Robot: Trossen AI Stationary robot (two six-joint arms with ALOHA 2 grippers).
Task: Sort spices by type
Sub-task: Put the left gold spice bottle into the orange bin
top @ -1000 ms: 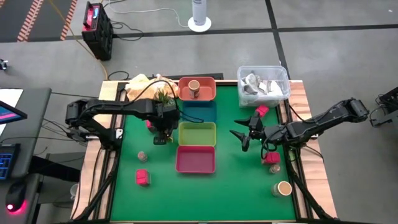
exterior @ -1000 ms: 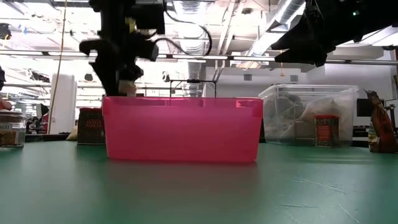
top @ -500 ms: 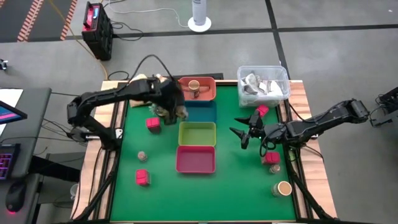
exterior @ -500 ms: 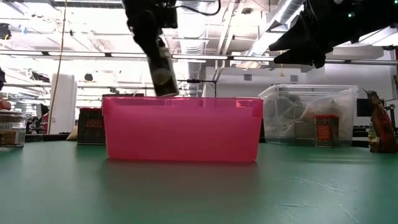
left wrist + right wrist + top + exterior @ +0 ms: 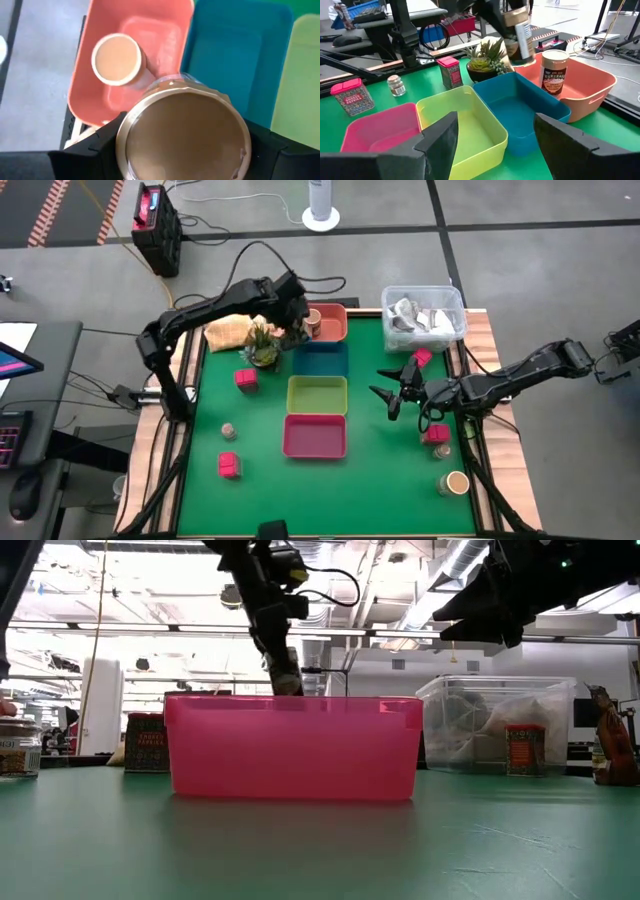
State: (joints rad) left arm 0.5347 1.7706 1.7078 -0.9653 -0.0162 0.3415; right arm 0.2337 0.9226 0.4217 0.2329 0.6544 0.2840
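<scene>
Left gripper (image 5: 296, 330): positioned at the far side of the table, above the boundary between the orange tray (image 5: 332, 330) and the blue tray (image 5: 322, 360). Its fingers are clamped on a tan-lidded spice jar (image 5: 182, 134), which is held clear of the table. In the right wrist view the held jar (image 5: 519, 37) hangs tilted above the near-left corner of the orange tray.

Orange tray contents: one second tan-lidded jar (image 5: 312, 319), standing upright.

Tray column, far to near: orange, blue, green tray (image 5: 317, 395), pink tray (image 5: 315, 436). Adjacent trays stand just beside one another. The blue tray's interior is bare in the left wrist view.

Right gripper (image 5: 392, 393): held above the mat to the right of the green tray, with its fingers spread apart and nothing between them.

Remaining spices on the green mat (image 5: 370, 480):
- Pink-red cube packet (image 5: 246, 380), left of the green tray, near a small potted plant (image 5: 262, 348).
- Pink-red cube packet (image 5: 228, 465), left of the pink tray, nearer the front edge.
- Tiny pale-topped jar (image 5: 229, 430), between those two packets.
- Pink-red packet (image 5: 436, 434), at the right edge beneath the right arm.
- Tan-lidded jar (image 5: 456, 483), near right corner.
- Small red piece (image 5: 421, 358), just beside the clear plastic tub (image 5: 424, 317) at the far right corner.
</scene>
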